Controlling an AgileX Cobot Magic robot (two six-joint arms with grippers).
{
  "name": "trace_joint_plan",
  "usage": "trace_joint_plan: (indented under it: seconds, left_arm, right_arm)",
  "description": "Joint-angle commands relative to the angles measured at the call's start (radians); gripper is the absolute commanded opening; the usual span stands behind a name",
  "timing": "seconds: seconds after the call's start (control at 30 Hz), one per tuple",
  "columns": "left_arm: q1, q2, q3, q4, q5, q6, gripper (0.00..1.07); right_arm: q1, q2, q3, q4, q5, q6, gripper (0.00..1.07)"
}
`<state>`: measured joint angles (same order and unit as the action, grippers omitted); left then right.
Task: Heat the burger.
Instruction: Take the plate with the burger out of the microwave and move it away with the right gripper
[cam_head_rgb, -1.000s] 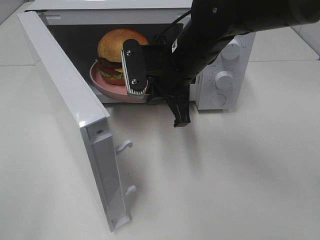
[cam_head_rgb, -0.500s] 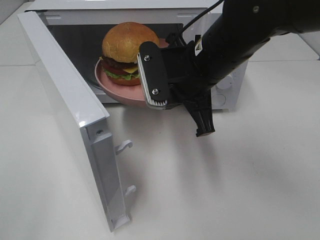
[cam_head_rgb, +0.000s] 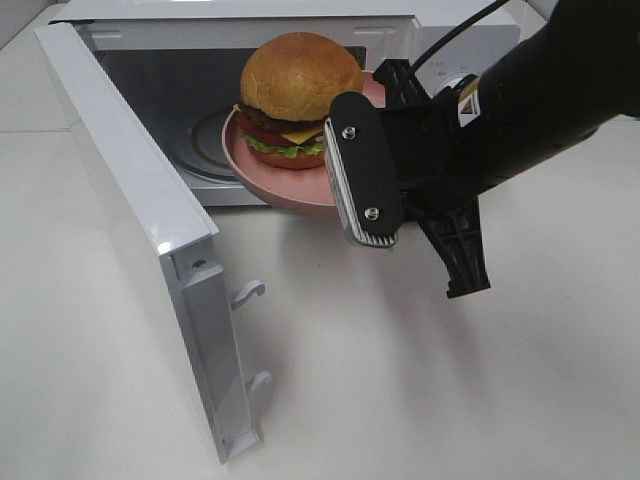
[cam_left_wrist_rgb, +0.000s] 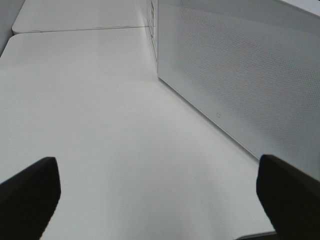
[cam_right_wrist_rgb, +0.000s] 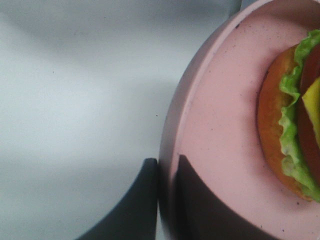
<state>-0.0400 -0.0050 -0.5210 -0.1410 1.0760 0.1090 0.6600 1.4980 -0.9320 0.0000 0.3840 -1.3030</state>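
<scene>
Plate (cam_head_rgb: 262, 172) with burger (cam_head_rgb: 300, 100) withdrawn from microwave (cam_head_rgb: 150, 215); wrist view shows rim pinch.

The desk (cam_head_rgb: 420, 380) is smooth and creamy white, with thin lines where its panels meet. A white microwave (cam_head_rgb: 250, 20) stands at the back, its door (cam_head_rgb: 130, 190) swung wide open. Soft shadows lie on the desk.

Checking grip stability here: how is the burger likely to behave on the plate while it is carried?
The burger looks tall and stacked, so it may topple or slide. It sits loose on the smooth pink plate, which the right gripper pinches only at its rim, so any tilt could shift it.
</scene>
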Motion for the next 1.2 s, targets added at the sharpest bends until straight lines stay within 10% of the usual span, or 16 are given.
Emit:
trace_joint_plan:
  seconds: [0.03,1.2]
  left_arm:
    - [0.002,-0.004,0.002,-0.002,-0.001,-0.002,1.02]
    - [0.002,-0.004,0.002,-0.002,-0.001,-0.002,1.02]
  right_arm:
    - [0.008,-0.071,0.031,-0.017,-0.084,0.023,0.02]
    - [0.016,-0.547,0.38,-0.184,0.003,0.212,0.03]
